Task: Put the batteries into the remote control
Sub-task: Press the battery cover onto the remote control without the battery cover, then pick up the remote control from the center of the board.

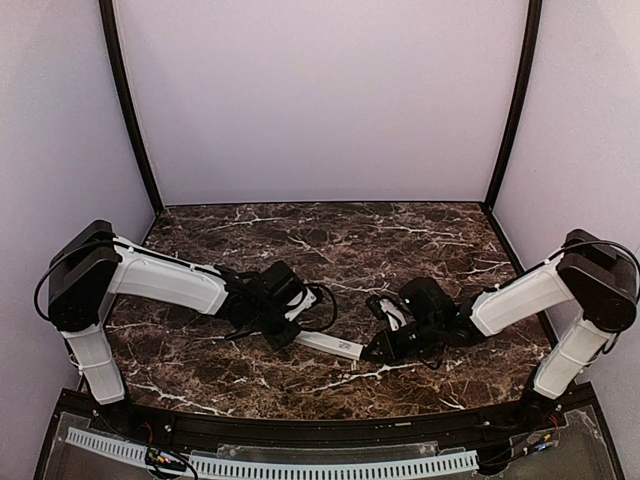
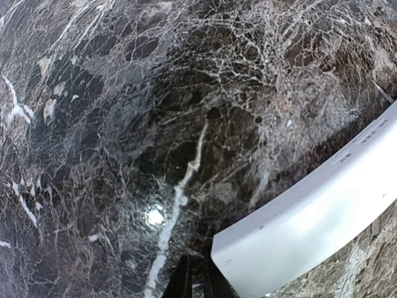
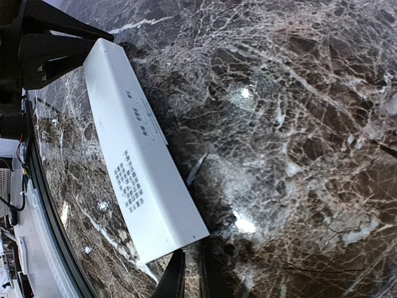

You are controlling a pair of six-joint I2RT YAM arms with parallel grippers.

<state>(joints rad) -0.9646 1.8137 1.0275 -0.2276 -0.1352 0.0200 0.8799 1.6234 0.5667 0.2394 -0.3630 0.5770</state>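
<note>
The remote control [image 1: 331, 345] is a slim white bar lying label side up on the marble table, between my two grippers. My left gripper [image 1: 284, 338] is at its left end and my right gripper [image 1: 376, 351] at its right end. In the left wrist view the remote [image 2: 322, 211] ends just to the right of the left gripper [image 2: 197, 282], whose jaws are shut with only marble in the thin slit. In the right wrist view the printed label of the remote [image 3: 139, 161] shows, and its near end stops just above the shut right gripper [image 3: 189, 276]. The batteries are out of view.
The dark marble table [image 1: 350, 240] is boxed in by pale walls at the back and sides, with black corner posts [image 1: 128, 110]. The left arm's black gripper body [image 3: 37, 43] shows at the remote's far end in the right wrist view.
</note>
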